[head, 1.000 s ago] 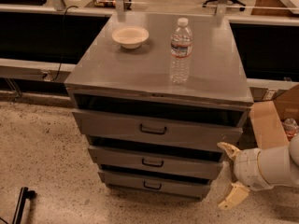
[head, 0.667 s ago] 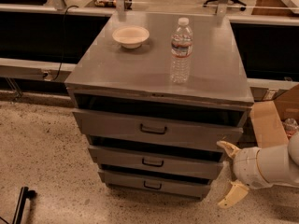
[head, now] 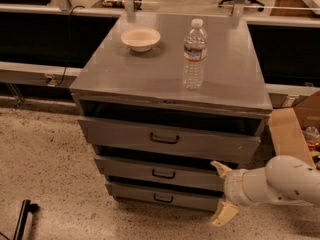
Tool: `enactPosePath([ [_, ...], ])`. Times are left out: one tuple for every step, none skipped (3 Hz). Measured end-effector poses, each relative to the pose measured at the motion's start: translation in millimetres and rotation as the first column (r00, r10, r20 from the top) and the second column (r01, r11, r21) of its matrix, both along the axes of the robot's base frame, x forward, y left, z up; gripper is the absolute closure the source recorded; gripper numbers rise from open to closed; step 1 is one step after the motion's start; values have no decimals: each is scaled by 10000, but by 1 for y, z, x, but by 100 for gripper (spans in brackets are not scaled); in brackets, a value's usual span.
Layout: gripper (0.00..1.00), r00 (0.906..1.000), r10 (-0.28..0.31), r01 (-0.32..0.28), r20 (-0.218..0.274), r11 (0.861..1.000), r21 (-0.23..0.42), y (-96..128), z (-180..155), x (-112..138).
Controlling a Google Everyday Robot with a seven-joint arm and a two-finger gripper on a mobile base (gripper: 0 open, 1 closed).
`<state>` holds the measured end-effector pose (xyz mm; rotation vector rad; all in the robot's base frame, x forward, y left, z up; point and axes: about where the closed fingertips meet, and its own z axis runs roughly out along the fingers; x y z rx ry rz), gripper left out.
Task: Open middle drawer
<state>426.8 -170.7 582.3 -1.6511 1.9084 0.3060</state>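
Note:
A grey metal cabinet point(head: 170, 79) with three drawers stands in the middle of the view. The middle drawer point(head: 135, 171) is the second front, low and wide, with a small black pull handle point(head: 163, 174) at its centre. My gripper point(head: 222, 193) is at the lower right, just off the right end of the middle and bottom drawer fronts. Its two cream fingers point(head: 220, 168) are spread apart, one up and one down, with nothing between them. It is well to the right of the handle and does not touch it.
A clear water bottle point(head: 194, 54) and a cream bowl point(head: 141, 38) stand on the cabinet top. The taller top drawer point(head: 125, 134) and the slim bottom drawer point(head: 140, 194) flank the middle one. A cardboard box point(head: 295, 129) sits at right. A black object point(head: 22, 219) lies on the speckled floor at lower left.

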Motion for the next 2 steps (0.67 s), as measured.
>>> enactPosePath([
  [0,9989,89,-75,459,9995,-316,7,-51,19],
  [0,9970,96,-62,768,9990,-443,9,-84,38],
])
